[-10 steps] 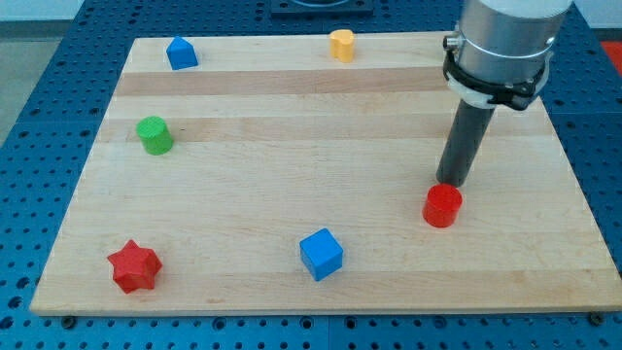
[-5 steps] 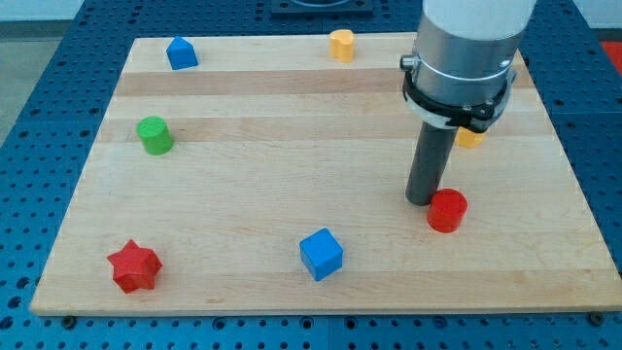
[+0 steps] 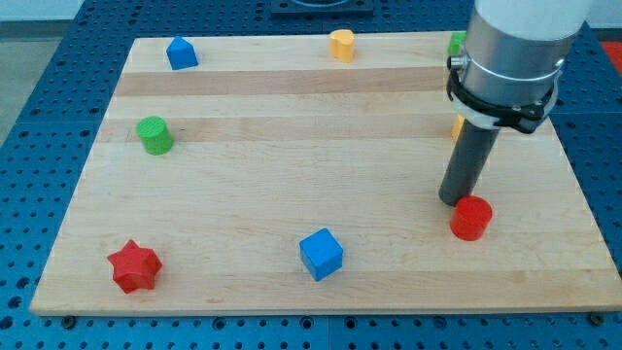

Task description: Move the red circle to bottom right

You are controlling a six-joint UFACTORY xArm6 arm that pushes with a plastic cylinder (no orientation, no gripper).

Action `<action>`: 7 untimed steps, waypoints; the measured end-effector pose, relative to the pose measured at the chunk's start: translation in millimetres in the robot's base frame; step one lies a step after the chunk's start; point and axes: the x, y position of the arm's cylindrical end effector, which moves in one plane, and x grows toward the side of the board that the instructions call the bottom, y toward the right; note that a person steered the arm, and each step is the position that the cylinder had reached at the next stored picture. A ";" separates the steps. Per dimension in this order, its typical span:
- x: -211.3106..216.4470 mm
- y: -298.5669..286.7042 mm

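Note:
The red circle (image 3: 471,218), a short red cylinder, stands on the wooden board (image 3: 292,175) toward the view's lower right. My tip (image 3: 455,199) is on the board just to the upper left of the red circle, touching or almost touching it. The arm's grey body fills the view's top right and hides part of the board behind it.
A red star (image 3: 133,266) sits at the lower left and a blue cube (image 3: 321,254) at bottom centre. A green cylinder (image 3: 154,134) is at left, a blue block (image 3: 181,52) at top left, a yellow block (image 3: 341,45) at top centre. Green (image 3: 455,43) and orange (image 3: 457,127) blocks peek from behind the arm.
The red circle has slid to the right and slightly down. My tip swung left, then came back right, staying just up-left of the circle.

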 end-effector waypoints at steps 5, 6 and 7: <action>42.3 43.9; 43.1 43.9; 50.3 45.0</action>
